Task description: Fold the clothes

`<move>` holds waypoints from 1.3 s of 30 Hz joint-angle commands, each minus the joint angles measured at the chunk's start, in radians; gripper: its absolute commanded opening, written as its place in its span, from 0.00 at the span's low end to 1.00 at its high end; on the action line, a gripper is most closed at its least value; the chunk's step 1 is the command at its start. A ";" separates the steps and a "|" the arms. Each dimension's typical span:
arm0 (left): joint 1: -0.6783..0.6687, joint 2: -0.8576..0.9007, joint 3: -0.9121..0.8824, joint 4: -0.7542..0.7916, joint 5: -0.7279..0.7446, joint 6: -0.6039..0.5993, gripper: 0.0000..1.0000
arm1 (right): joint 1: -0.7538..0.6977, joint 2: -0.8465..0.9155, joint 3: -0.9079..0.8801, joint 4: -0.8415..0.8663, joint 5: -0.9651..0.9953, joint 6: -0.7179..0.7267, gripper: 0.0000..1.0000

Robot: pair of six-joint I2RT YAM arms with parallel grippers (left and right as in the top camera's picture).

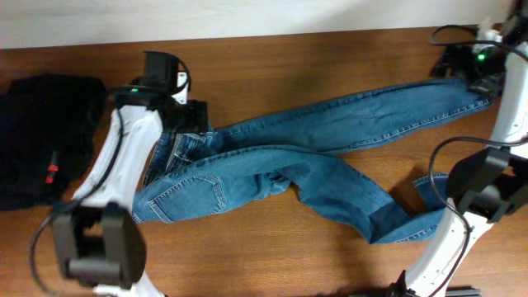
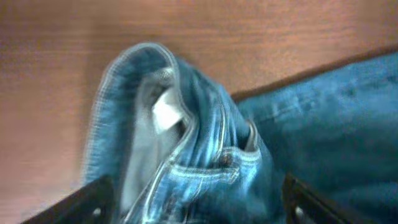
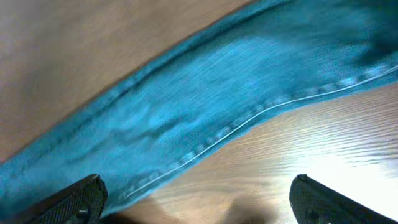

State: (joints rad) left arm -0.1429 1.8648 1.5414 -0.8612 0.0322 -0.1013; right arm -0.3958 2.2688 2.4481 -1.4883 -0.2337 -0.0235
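Observation:
The blue jeans [image 1: 272,169] lie spread across the wooden table. Their waistband is at the left, one leg runs up to the far right and the other bends toward the front right. My left gripper [image 1: 191,124] hangs over the waistband. In the left wrist view the bunched waistband [image 2: 186,143] sits between the wide-apart fingers [image 2: 93,202], so the left gripper [image 2: 199,208] is open. My right gripper [image 1: 477,78] hovers over the end of the upper leg. In the right wrist view this gripper [image 3: 199,205] is open above the leg's seam [image 3: 249,115] and bare wood.
A black garment with a small red tag [image 1: 41,140] lies at the table's left edge. The table's back edge meets a white wall [image 1: 247,16]. The right arm's base and cables [image 1: 487,181] stand by the lower leg's cuff.

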 commanded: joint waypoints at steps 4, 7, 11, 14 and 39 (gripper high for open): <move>0.000 0.087 -0.006 0.071 0.121 0.028 0.73 | 0.093 0.002 0.000 -0.061 -0.021 0.005 0.99; 0.000 0.105 -0.006 0.093 0.120 0.028 0.70 | 0.130 0.002 0.000 -0.103 -0.021 0.001 0.99; 0.000 0.114 -0.006 0.126 0.116 0.028 0.54 | 0.163 0.002 0.000 -0.142 -0.017 0.001 0.99; 0.000 0.114 -0.006 0.152 0.075 0.028 0.16 | 0.170 0.002 0.000 -0.187 -0.018 0.001 0.99; 0.011 0.114 -0.002 0.251 0.042 0.058 0.47 | 0.180 -0.056 -0.008 -0.211 -0.017 -0.022 0.99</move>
State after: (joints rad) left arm -0.1379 1.9717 1.5349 -0.6029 0.0780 -0.0593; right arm -0.2253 2.2642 2.4477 -1.6928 -0.2382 -0.0345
